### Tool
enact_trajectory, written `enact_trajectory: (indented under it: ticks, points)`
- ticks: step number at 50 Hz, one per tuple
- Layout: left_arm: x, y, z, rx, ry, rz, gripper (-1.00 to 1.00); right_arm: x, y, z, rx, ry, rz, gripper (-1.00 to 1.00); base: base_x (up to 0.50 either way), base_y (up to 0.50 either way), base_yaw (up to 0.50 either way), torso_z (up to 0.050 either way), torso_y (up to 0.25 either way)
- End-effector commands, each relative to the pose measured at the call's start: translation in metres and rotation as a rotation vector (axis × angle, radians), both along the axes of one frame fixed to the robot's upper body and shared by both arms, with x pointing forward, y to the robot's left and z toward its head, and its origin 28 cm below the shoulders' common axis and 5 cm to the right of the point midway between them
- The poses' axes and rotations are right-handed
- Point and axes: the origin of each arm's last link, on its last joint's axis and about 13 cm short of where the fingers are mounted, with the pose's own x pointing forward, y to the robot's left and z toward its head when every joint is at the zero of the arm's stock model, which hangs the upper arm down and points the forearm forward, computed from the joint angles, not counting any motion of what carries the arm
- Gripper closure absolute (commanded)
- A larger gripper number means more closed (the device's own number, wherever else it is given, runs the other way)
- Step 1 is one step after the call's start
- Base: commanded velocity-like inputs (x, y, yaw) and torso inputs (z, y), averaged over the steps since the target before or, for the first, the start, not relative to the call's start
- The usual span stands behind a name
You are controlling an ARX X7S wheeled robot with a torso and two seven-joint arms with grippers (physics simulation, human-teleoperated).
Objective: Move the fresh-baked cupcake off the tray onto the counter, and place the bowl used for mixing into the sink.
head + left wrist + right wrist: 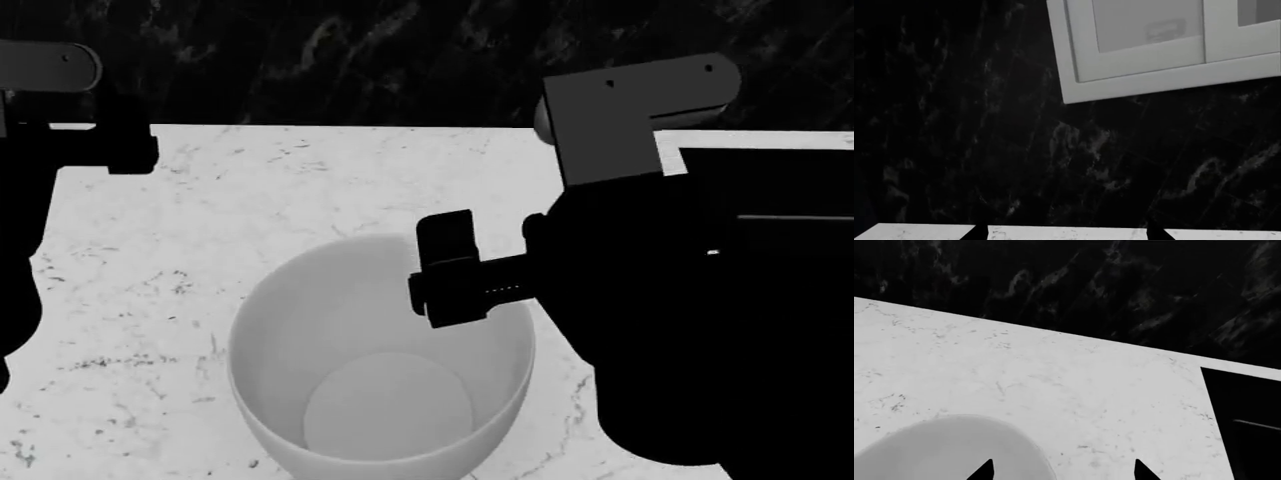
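Worktop: white marble counter (267,190), black backsplash. Bowl (380,370) at near edge, empty, upright. Right gripper (1062,471) over bowl rim, tips apart; left gripper (1064,234) likewise apart, idle. Sink (781,190) at right edge. Step: grasping bowl; next, clamp the rim.

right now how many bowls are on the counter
1: a white bowl on the marble counter, just below the right pincer. The arms hide parts of the counter, so more may be hidden.

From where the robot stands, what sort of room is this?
Most likely a kitchen: a white marble-look stone counter, a matte black rectangular sink basin set into it, white panelled wall cabinets, and a plain white round deep bowl.
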Motion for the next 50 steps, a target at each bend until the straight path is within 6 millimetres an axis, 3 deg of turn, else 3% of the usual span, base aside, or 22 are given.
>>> enact_trajectory:
  ticks: [1,2,7,23,50]
  points:
    - [0.001,-0.001,0.002,-0.013,0.002,-0.016,-1.00,0.001,0.001,0.002,0.030,0.117,0.010,-1.00,0.00,0.00,0.00,0.000,0.000]
    - [0.000,-0.001,0.004,-0.013,-0.002,-0.018,-1.00,0.005,0.001,0.011,0.024,0.131,0.012,-1.00,0.00,0.00,0.00,0.000,0.000]
    - [0.000,-0.002,0.006,-0.014,-0.007,-0.020,-1.00,0.016,0.002,0.017,-0.019,0.172,0.020,-1.00,0.00,0.00,0.00,0.000,0.000]
    - [0.003,-0.003,0.004,0.000,-0.010,-0.005,-1.00,0.056,-0.003,0.006,-0.062,0.247,0.029,-1.00,0.00,0.00,0.00,0.000,0.000]
    - [0.004,-0.003,0.002,-0.006,-0.008,0.003,-1.00,0.063,0.000,-0.030,-0.067,0.331,0.067,-1.00,0.00,0.00,0.00,0.000,0.000]
